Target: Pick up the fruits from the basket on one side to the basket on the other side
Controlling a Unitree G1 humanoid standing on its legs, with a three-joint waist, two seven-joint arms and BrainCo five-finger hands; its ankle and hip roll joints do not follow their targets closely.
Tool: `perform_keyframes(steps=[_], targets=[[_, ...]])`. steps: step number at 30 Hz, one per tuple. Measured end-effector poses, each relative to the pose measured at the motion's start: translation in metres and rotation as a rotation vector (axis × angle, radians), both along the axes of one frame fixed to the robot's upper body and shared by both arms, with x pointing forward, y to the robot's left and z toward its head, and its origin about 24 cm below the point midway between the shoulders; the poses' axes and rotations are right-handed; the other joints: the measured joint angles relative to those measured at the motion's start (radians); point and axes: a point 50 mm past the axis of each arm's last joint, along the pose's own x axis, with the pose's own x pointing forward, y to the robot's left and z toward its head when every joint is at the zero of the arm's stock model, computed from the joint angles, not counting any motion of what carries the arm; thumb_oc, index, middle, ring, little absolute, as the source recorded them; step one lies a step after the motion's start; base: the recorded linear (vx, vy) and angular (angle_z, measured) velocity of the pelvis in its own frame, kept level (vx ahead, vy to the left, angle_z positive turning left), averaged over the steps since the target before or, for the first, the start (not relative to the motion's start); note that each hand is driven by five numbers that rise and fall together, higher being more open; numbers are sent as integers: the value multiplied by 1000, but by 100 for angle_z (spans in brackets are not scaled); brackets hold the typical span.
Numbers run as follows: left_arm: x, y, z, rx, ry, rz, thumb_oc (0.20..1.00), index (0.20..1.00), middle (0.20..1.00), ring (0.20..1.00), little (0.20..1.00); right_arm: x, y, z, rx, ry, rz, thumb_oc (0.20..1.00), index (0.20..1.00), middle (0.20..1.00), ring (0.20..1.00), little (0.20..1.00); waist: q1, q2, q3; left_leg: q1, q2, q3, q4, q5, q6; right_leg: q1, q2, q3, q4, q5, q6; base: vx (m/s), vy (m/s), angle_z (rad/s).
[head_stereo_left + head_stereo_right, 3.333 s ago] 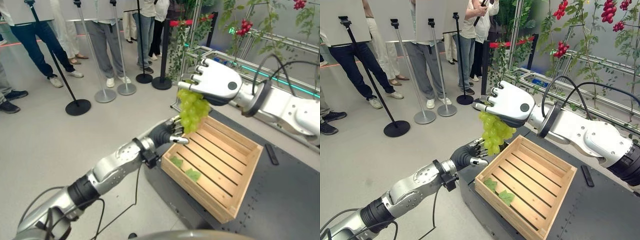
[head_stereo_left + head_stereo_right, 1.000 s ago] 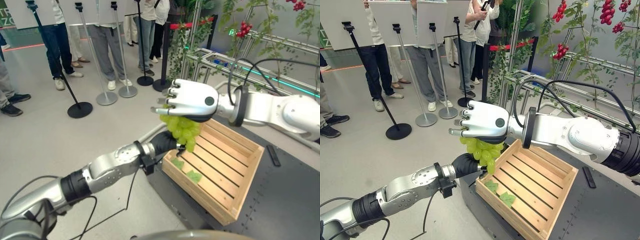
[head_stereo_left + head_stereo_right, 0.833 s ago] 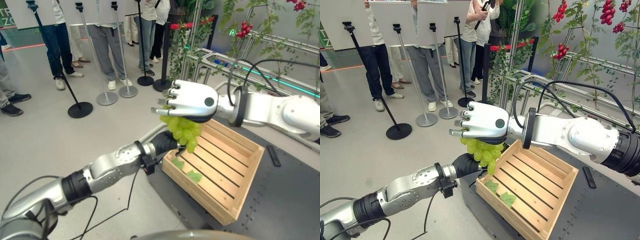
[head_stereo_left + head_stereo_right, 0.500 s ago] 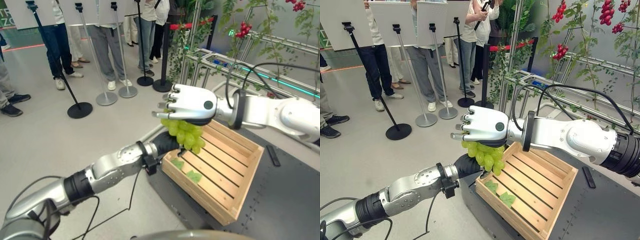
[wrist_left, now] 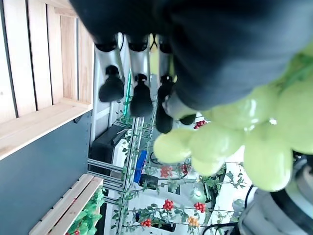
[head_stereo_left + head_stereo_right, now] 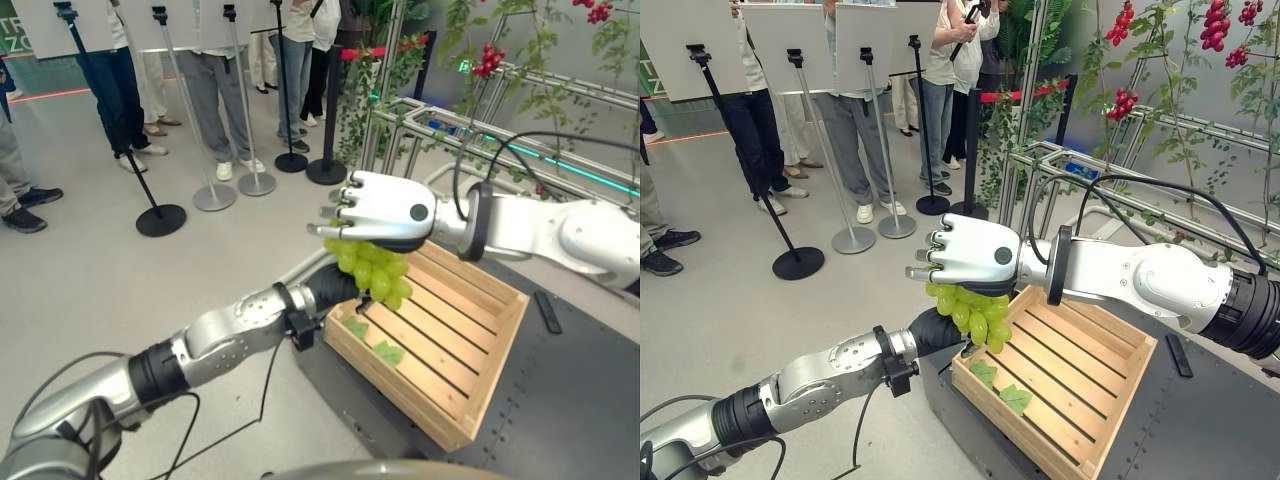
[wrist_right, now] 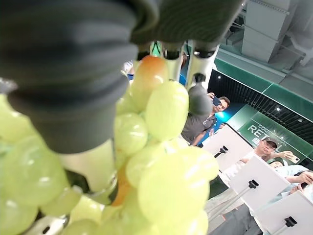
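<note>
Right hand (image 6: 385, 210) fingers clasp grapes (image 6: 372, 267); left wrist view shows left hand (image 5: 137, 93) fingers curled

Right hand (image 6: 385, 210) raised, fingers curled, left hand (image 6: 335, 285) beneath

I see glossy, smooth green grapes (image 6: 970, 312) under my right hand (image 6: 970, 255) — its shell looks like smooth pale plastic or metal, I can't tell which. The crate (image 6: 1080, 385) is bare, matt slatted wood on a matt dark table (image 6: 1200, 430). My left hand (image 5: 142, 88) shows silvery fingers with dark matt tips.
</note>
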Motion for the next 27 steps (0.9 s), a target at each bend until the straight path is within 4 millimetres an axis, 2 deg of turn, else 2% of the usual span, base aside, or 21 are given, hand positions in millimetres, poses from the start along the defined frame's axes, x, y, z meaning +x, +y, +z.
perform_keyframes(steps=[27], targets=[[3, 15, -2, 87, -57, 2, 1000, 1000, 1000, 1000, 1000, -1, -1, -6, -15, 27, 7, 200, 200, 200, 200, 200, 0, 5, 3, 0, 0, 1, 0, 0, 0, -2, -1, 1, 0, -3, 4, 0, 0, 0]])
